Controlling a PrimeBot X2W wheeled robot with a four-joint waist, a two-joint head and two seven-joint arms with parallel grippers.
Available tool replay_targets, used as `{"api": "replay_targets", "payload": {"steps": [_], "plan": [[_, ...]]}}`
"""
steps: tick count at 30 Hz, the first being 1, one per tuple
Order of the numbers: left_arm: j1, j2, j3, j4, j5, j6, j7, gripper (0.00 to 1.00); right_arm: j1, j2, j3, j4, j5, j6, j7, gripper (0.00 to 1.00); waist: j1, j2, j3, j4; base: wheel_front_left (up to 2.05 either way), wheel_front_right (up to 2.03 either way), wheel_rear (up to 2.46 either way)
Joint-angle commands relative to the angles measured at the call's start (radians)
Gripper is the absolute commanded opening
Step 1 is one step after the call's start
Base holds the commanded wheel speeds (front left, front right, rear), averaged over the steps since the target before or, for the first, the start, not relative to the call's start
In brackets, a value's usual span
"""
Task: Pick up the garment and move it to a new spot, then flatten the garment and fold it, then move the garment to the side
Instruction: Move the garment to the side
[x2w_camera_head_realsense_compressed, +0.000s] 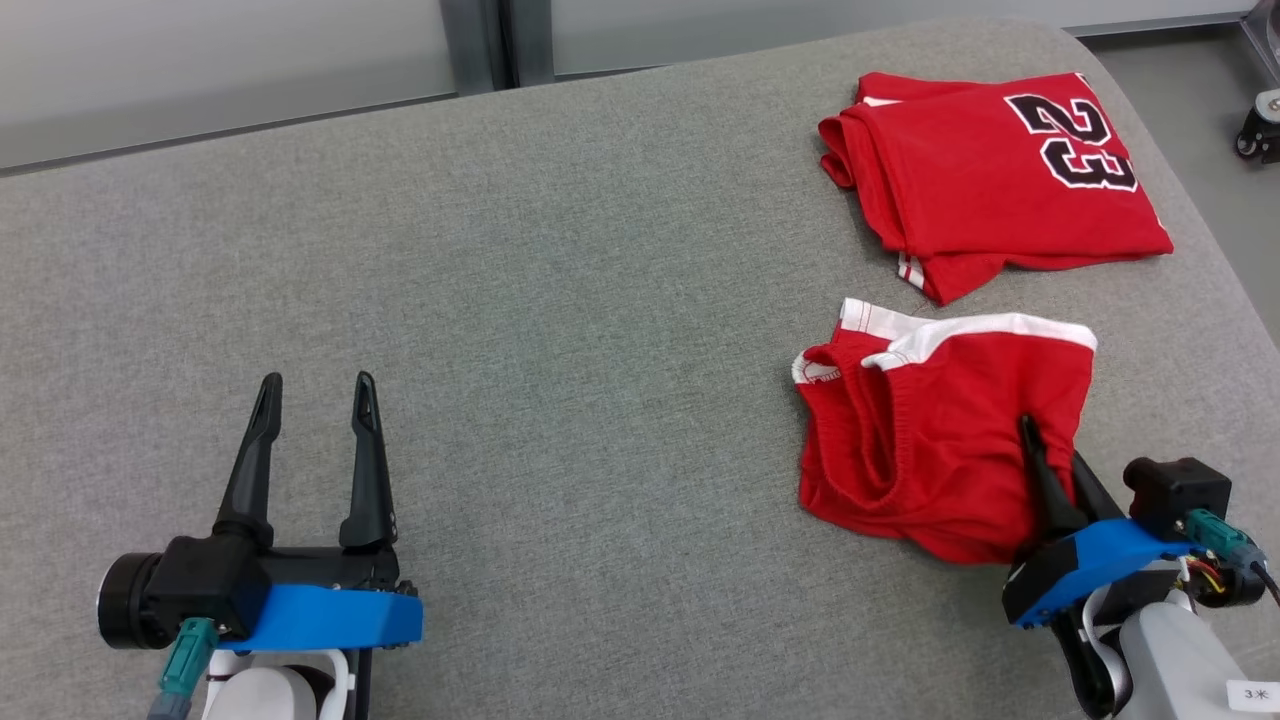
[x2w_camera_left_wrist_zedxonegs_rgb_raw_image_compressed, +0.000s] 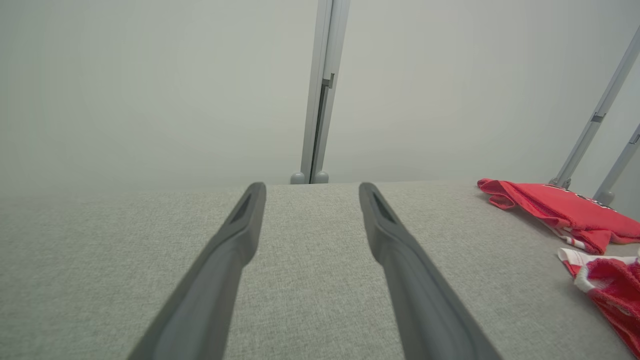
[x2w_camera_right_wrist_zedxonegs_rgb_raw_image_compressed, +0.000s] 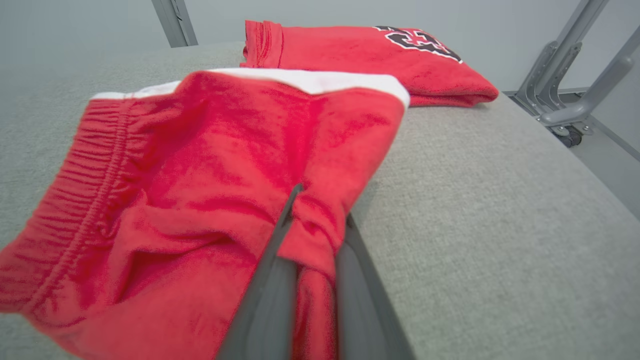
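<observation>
Grey padded tabletop (x2w_camera_head_realsense_compressed: 560, 300) all across, with pale wall panels and a metal post behind. On the right part, red shorts (x2w_camera_head_realsense_compressed: 930, 450) with white hem trim, crumpled and half doubled over, elastic edge open toward the left. Gripped at the near right corner by the right gripper (x2w_camera_head_realsense_compressed: 1050, 440): fingers pressed nearly together, a fold of red cloth pinched between them, plain to see in the right wrist view. Probably taken at the edge like this to lift and carry the whole piece to a new spot. Looks like the very start of the pick-up, with most of the cloth lying on the table.

Just beyond the shorts, near but apart, a red jersey (x2w_camera_head_realsense_compressed: 1000, 180) with a black number 23, folded flat close to the far right edge. Seems finished and put aside there, so likely not the piece to handle now.

Left gripper (x2w_camera_head_realsense_compressed: 318, 380) low at the left, well apart from both garments, fingers spread wide, holding nothing, tips above bare grey padding. Likely kept ready there for the flattening and the folding.

As to containers: no basket, box or tray to make out. Both garments directly on the padding, nothing inside anything.

Worth some care: only one corner pinched, so may slip out, or may drag the loose part against the jersey on the way.
</observation>
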Motion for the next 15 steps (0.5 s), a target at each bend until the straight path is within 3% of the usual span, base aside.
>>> {"api": "replay_targets", "payload": {"steps": [1,7,15], "plan": [[0.005,0.0,0.002,-0.004,0.005,-0.004,-0.002,1.0,-0.006,-0.01,0.015,-0.034,-0.009,0.0,-0.003,0.0,0.0,-0.0001,0.001,0.001,0.0,0.0,0.0],[-0.016,-0.002,0.001,-0.01,0.008,-0.007,-0.002,1.0,-0.081,-0.039,0.067,-0.12,-0.044,0.0,-0.003,0.0,0.0,-0.0001,0.022,0.028,0.0,0.0,0.0],[-0.063,-0.001,-0.003,-0.029,0.022,-0.012,-0.002,1.0,-0.334,-0.176,0.158,-0.088,-0.052,0.0,0.058,0.0,0.0,-0.0001,0.102,0.092,0.0,0.0,0.0]]}}
